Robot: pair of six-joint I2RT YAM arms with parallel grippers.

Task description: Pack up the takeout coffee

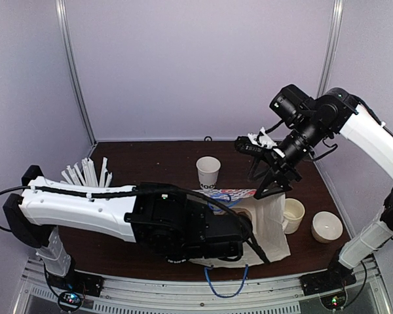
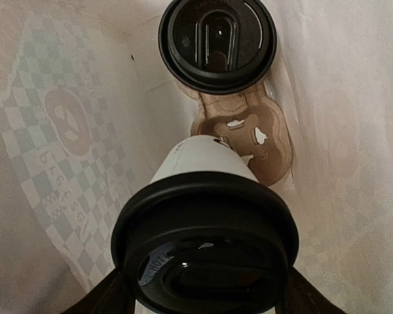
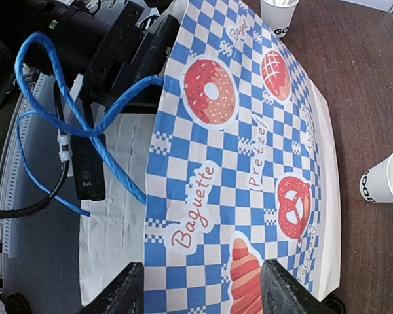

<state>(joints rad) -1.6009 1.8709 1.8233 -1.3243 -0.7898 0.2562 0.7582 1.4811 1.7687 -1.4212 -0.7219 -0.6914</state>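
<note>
Left claw (image 2: 206, 291) is clamped on a lidded cup (image 2: 203, 163) inside the bag (image 2: 65, 131). The cup's long axis points straight ahead, base away. Just past that base stands a second cup (image 2: 217, 42), likely its neighbour slot. Right claw (image 3: 203, 275) is spread wide over the bag's outside, gripping nothing I can see.

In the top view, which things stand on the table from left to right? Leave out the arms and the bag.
white straws → lidless paper cup → cream mug → low white cup
</note>
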